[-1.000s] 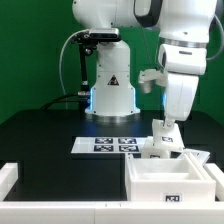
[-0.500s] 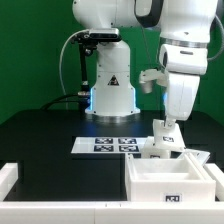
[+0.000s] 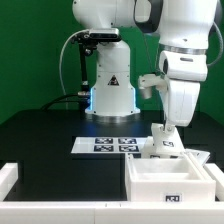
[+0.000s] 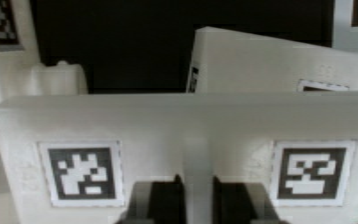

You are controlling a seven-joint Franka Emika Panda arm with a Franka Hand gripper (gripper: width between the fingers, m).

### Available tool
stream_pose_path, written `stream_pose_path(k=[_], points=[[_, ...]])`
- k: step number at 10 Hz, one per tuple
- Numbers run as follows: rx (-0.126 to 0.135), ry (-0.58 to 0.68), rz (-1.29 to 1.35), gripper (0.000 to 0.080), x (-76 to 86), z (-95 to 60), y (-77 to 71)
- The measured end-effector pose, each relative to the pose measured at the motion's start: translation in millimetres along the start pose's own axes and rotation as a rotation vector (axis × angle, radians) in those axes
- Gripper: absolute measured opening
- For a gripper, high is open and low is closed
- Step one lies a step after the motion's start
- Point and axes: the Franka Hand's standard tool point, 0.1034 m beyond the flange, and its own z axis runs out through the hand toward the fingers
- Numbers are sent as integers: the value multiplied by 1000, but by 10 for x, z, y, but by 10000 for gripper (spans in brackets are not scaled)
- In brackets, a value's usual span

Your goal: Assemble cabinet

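Note:
The cabinet (image 3: 168, 181), a white box-shaped body with a tag on its front face, stands at the exterior view's right near the front. Just behind it my gripper (image 3: 164, 132) points down, shut on the raised middle rib of a small white tagged panel (image 3: 165, 149). The panel stands upright against the cabinet's back rim. In the wrist view the panel (image 4: 185, 130) fills the frame with two tags on it. Its middle rib is pinched between my dark fingers (image 4: 155, 202). The gripper (image 4: 190, 200) is narrow. Another white tagged wall (image 4: 274, 62) shows beyond the panel.
The marker board (image 3: 108, 145) lies flat on the black table to the left of the panel. The robot base (image 3: 110, 92) stands behind it. A low white rim (image 3: 9, 178) runs along the front left corner.
The arm has shifted slightly, and the held panel sits a touch lower behind the cabinet. The grip is unchanged.

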Motion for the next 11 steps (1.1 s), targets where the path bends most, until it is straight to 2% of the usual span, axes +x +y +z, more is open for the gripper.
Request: stream_pose_path(k=[2, 5, 11], points=[[-3, -1, 3, 64, -8, -43, 54], [14, -7, 9, 64, -11, -5, 73], [14, -4, 10, 64, 55, 15, 84]])
